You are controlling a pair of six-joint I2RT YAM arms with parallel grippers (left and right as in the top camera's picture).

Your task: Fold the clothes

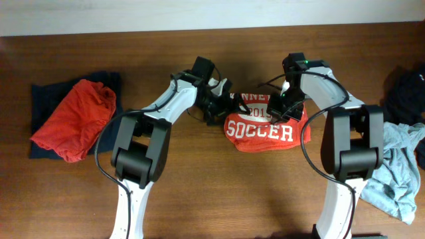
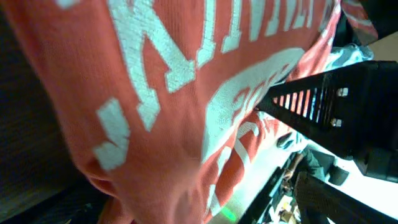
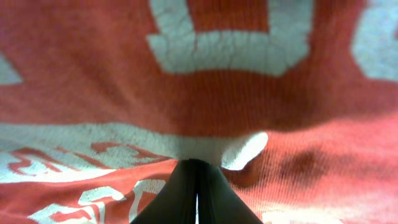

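Red soccer shirt (image 1: 265, 133) lay bunched mid-table (image 1: 199, 192) between the arms, right gripper (image 3: 198, 169) clenched on a pinch of it, left gripper (image 1: 216, 113) at its edge, jaws unreadable up close; the fold wanted a low, even pull.

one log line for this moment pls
step: folding | item: red-orange cotton T-shirt with white SOCCER print | left claw: open beside it | right claw: shut, tips on shirt

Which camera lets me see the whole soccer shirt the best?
The overhead view. It shows the whole soccer shirt at once, with the word SOCCER easy to read. Both wrist views are too close: they cut off much of the red-orange cloth and its white letters.
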